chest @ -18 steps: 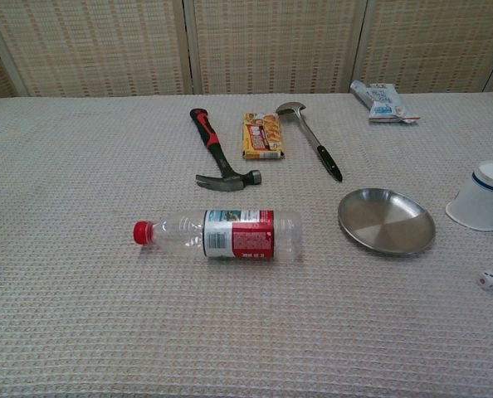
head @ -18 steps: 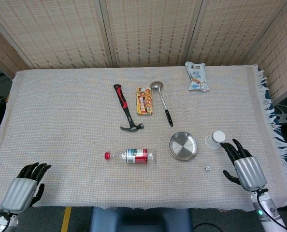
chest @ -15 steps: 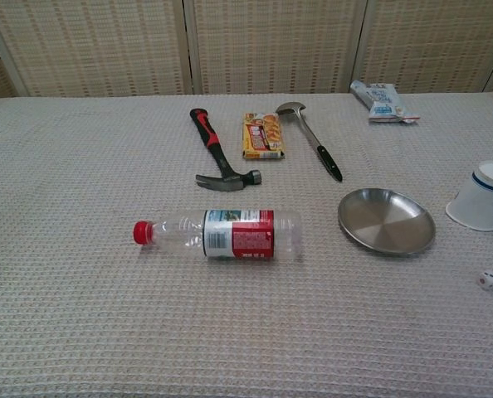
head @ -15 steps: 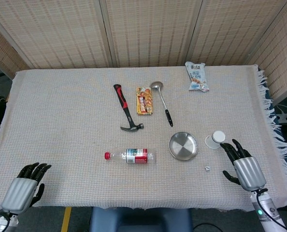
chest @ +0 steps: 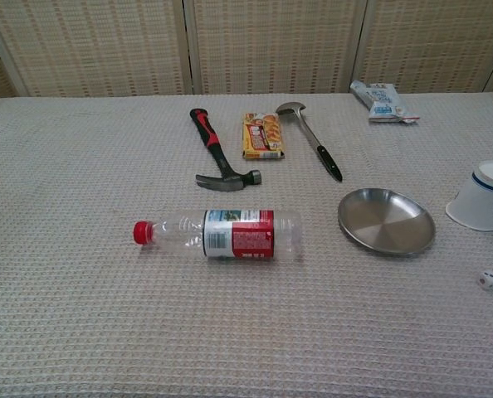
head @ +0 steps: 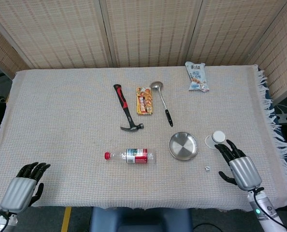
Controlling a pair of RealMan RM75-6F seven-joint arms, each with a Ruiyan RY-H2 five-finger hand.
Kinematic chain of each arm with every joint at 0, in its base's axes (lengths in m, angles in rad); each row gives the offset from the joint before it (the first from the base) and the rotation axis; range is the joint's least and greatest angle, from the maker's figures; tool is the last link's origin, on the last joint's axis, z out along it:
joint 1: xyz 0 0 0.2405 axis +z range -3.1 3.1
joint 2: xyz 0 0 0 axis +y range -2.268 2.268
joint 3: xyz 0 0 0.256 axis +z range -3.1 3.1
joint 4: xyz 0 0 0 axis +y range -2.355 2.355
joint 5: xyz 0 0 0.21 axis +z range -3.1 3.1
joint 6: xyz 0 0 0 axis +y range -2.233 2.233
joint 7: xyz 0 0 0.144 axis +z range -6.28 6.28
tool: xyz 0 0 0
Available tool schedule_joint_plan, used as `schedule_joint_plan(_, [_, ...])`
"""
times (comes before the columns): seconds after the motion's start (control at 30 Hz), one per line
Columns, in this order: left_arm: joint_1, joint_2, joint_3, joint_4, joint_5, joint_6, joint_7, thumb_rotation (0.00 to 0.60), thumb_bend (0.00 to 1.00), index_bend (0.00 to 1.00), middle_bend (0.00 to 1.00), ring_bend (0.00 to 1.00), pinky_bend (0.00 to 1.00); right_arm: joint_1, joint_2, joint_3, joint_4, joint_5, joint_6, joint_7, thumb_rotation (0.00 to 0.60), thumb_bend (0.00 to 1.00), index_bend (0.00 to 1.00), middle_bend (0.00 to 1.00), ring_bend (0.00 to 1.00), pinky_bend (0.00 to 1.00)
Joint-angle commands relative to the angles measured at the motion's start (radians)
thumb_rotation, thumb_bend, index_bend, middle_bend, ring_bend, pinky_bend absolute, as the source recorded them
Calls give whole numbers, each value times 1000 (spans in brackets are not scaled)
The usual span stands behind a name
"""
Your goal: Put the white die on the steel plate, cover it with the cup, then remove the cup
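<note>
The small white die point(head: 208, 168) point(chest: 488, 280) lies on the cloth just right of and nearer than the steel plate point(head: 183, 146) point(chest: 387, 220), which is bare. The white cup point(head: 215, 139) point(chest: 481, 197) with a blue band stands upside down to the plate's right. My right hand point(head: 237, 166) hovers low by the table's near right edge, fingers spread and holding nothing, a little right of the die and nearer than the cup. My left hand point(head: 23, 186) hovers at the near left corner, fingers loosely curled, with nothing in it. Neither hand shows in the chest view.
A plastic bottle point(head: 129, 156) lies left of the plate. Further back lie a hammer point(head: 126, 108), a snack packet point(head: 144, 100), a ladle point(head: 162, 102) and a white packet point(head: 197, 76). The cloth's fringed edge point(head: 271, 116) runs along the right.
My right hand has shifted slightly left and nearer, closer to the die. The die, cup, plate and left hand have stayed put.
</note>
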Motion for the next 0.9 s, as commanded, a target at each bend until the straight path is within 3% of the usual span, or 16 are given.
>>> schedule_joint_plan(0.03, [1, 5, 0, -3, 1, 3, -5, 600, 581, 163, 155, 124, 184, 7, -15, -3, 21, -7, -9, 10, 600, 104, 116, 144, 16, 347])
schedule_joint_plan(0.13, [6, 12, 3, -13, 17, 20, -1, 600, 581, 163, 155, 124, 184, 9, -35, -7, 47, -25, -1, 8, 600, 104, 152, 238, 103, 419])
schedule_joint_plan(0.27, [11, 15, 6, -24, 35, 36, 1, 600, 580, 163, 162, 124, 184, 20, -56, -6, 73, -54, 7, -1, 600, 104, 263, 420, 295, 590])
schedule_joint_plan(0.4, [10, 13, 3, -21, 22, 28, 1, 600, 580, 163, 165, 124, 184, 56, -21, -11, 14, -32, -85, -56, 600, 108, 333, 552, 444, 731])
schedule_joint_plan(0.53, [10, 14, 0, -21, 13, 24, -1, 600, 580, 163, 165, 124, 184, 102, 16, -5, -30, -21, -169, -141, 600, 195, 363, 604, 511, 800])
schedule_joint_plan(0.7, [12, 17, 0, -24, 16, 30, -6, 600, 581, 163, 165, 124, 184, 137, -6, -5, 8, -19, -225, -169, 600, 324, 446, 668, 583, 871])
schedule_joint_plan(0.9, [12, 18, -1, -24, 15, 29, -6, 600, 580, 163, 165, 124, 184, 154, 10, -3, 4, 26, -274, -183, 600, 342, 464, 683, 607, 892])
